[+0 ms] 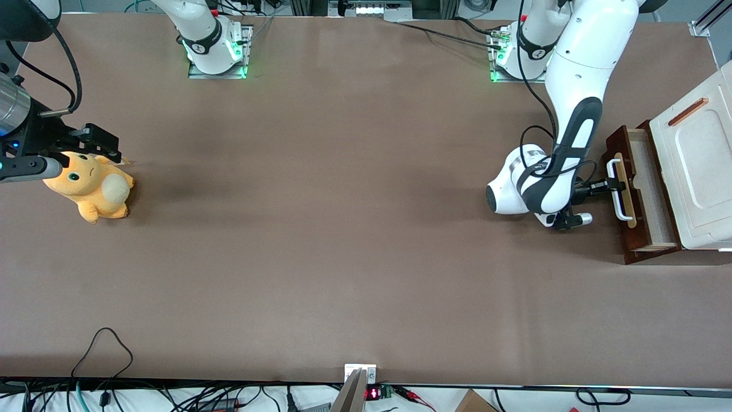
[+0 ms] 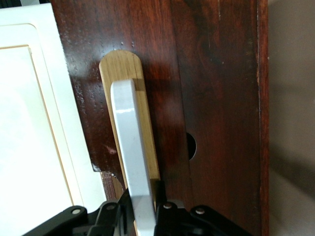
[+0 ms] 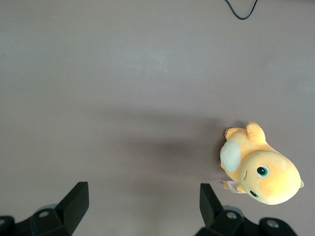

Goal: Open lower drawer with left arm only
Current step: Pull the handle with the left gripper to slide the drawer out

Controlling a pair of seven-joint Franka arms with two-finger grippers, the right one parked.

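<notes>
The lower drawer [image 1: 643,189] stands pulled partway out of the white cabinet [image 1: 700,171] at the working arm's end of the table, its light wood inside showing. Its dark red-brown front [image 2: 206,98] carries a white bar handle [image 2: 130,147] over a pale wood strip [image 2: 123,66]. The left arm [image 1: 572,109] reaches down in front of the drawer. Its slim black gripper [image 1: 615,185] is shut on the white bar handle [image 1: 620,191], a finger [image 2: 172,219] pressed against each side of the bar; seen from the wrist, the gripper [image 2: 143,219] straddles the bar.
An orange plush toy [image 1: 91,186] lies toward the parked arm's end of the table. A black cable [image 1: 103,343] loops over the table edge nearest the front camera. The cabinet top bears a small orange-brown strip [image 1: 688,112].
</notes>
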